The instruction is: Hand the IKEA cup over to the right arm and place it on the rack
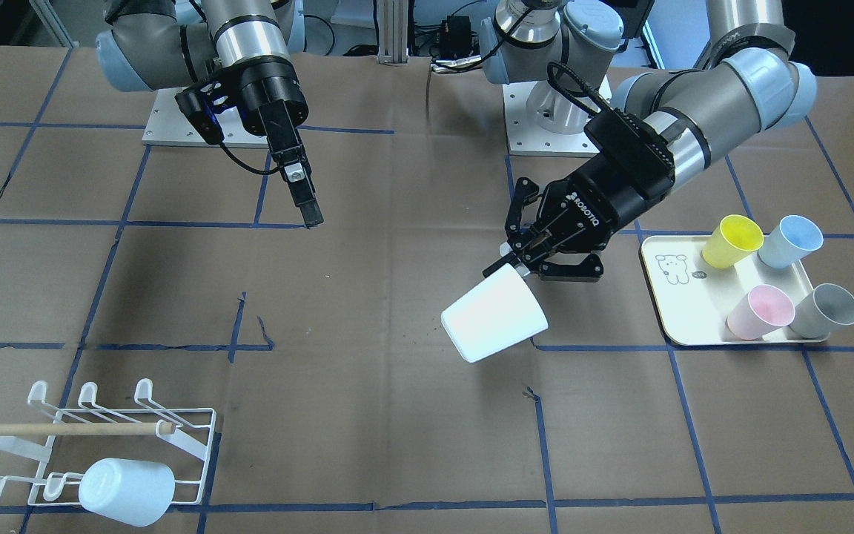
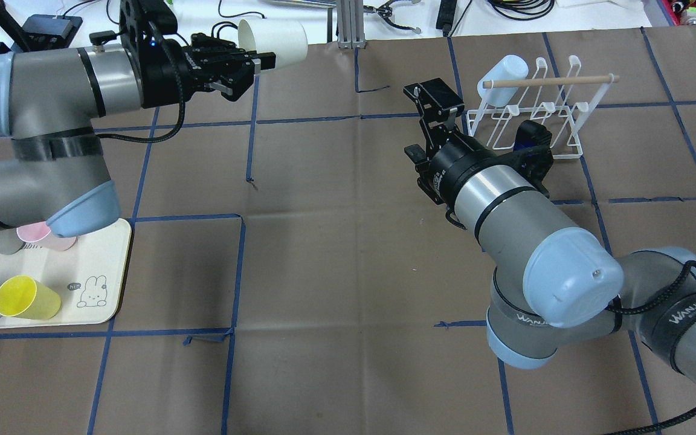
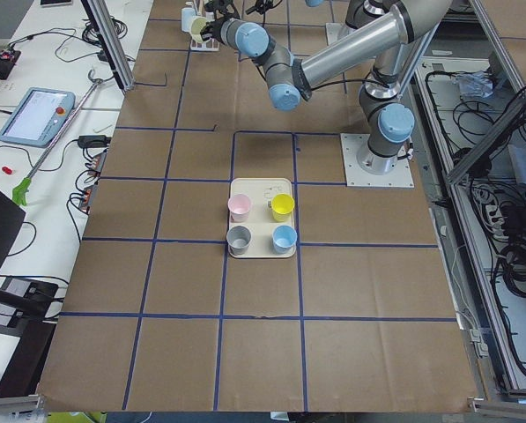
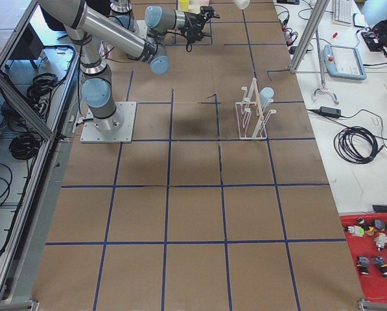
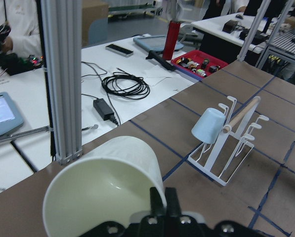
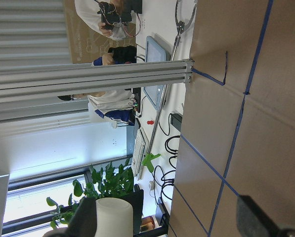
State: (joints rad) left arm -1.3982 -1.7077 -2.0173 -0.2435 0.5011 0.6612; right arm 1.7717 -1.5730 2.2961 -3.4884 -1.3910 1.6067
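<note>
Brown paper gridded with blue tape covers the counter (image 1: pixel 397 415) where a handover is being set up. The left arm (image 1: pixel 701 96) holds a white cup (image 1: pixel 494 322) on its side above mid-counter, clear of the paper. The left pincer (image 1: pixel 522 265) is clamped on the cup's rim, 1 finger inside the mouth and 1 outside. That grip leaves the cup's wall and base bare and pointing toward the right arm (image 1: pixel 242 44), apparently so that a second grip has room.

The right pincer (image 1: pixel 310 213) hangs well apart from the cup and holds nothing. Its wrist camera shows the 2 fingers spread wide with the cup framed between them, seemingly lined up to receive it.

The rack (image 1: pixel 64 429) stands on the right arm's side, far from the left arm, which likely explains the transfer. 1 pale blue cup (image 1: pixel 127 491) already hangs there, mouth down. 4 cups wait on a tray (image 1: pixel 675 297) beside the left arm.
</note>
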